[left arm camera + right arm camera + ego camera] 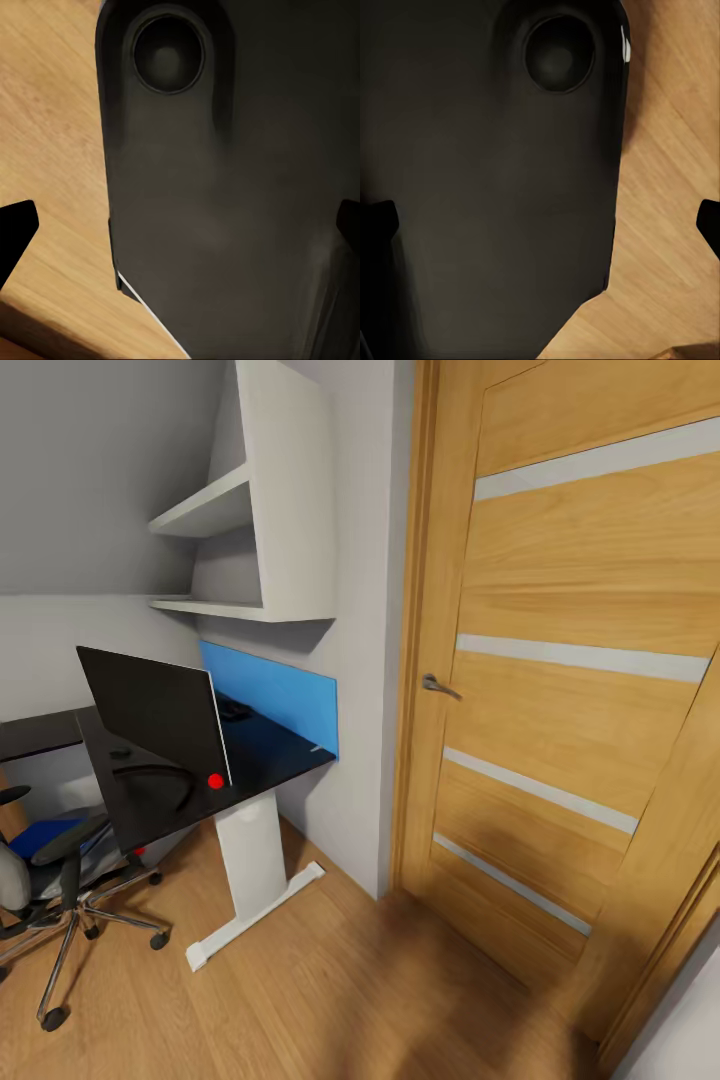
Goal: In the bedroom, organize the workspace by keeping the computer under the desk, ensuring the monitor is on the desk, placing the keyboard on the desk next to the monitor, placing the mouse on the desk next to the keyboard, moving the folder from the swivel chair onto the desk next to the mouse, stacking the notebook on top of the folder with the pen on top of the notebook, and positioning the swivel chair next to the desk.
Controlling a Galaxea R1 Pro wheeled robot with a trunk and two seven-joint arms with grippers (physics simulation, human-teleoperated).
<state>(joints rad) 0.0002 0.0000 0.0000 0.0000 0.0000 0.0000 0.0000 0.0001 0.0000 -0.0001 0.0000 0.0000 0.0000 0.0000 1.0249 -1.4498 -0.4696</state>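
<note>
Folder (40,834) on swivel chair (45,890), well apart from desk (262,758); may slide off if bumped. Left pincer (180,225), right pincer (540,217) spread wide, empty.

Black monitor (155,710), blue folder (40,836), pale-striped oak door (570,660).

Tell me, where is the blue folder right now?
In the head view, the folder lies on the swivel chair seat at the lower left, beside the desk, below the monitor.

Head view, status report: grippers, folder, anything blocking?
Both grippers open, empty, above wood floor. Folder on swivel chair seat. Monitor on desk. Route to the chair looks open.
</note>
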